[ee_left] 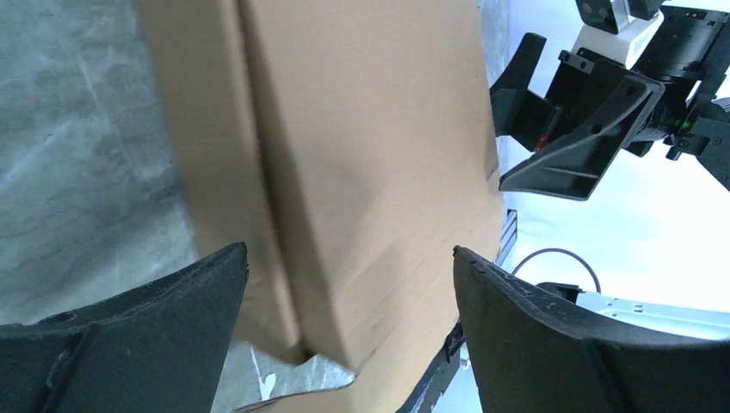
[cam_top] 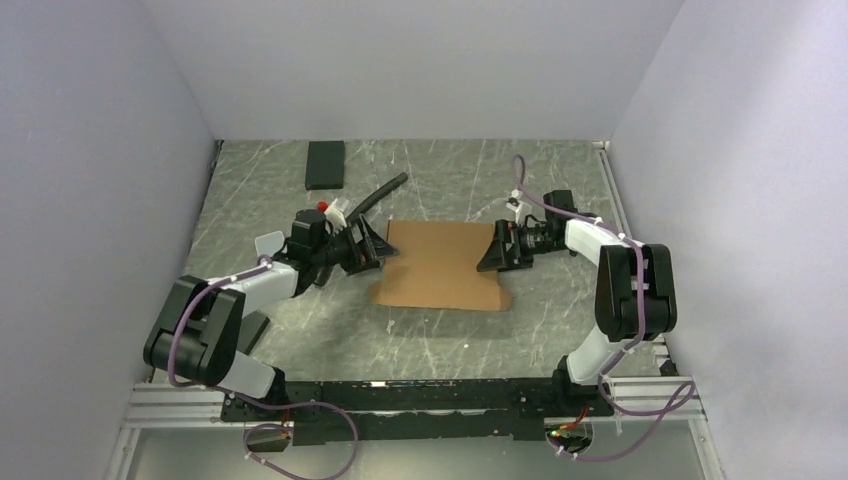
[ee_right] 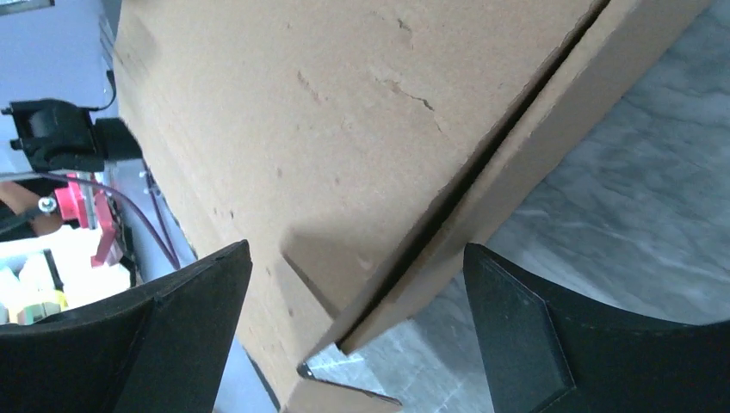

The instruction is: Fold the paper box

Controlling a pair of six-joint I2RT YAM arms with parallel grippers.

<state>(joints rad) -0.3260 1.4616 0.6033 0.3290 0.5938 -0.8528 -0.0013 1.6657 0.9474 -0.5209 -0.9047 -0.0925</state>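
Note:
The paper box (cam_top: 440, 265) is a partly folded brown cardboard box with folded side flaps, lying mid-table. My left gripper (cam_top: 377, 246) is open at its left edge. My right gripper (cam_top: 492, 250) is open at its right edge. In the left wrist view the box (ee_left: 370, 146) fills the space ahead of my left gripper (ee_left: 349, 258), with a side flap folded over it; the jaws stand wide apart. In the right wrist view the box (ee_right: 327, 129) shows a raised flap and a corner between the spread jaws of my right gripper (ee_right: 357, 254). Neither gripper holds anything.
A small black flat block (cam_top: 325, 163) lies at the back left. A black tube (cam_top: 378, 195) lies behind the left gripper. The marbled table (cam_top: 560, 320) is walled on three sides, and a metal rail (cam_top: 400, 395) runs along the near edge.

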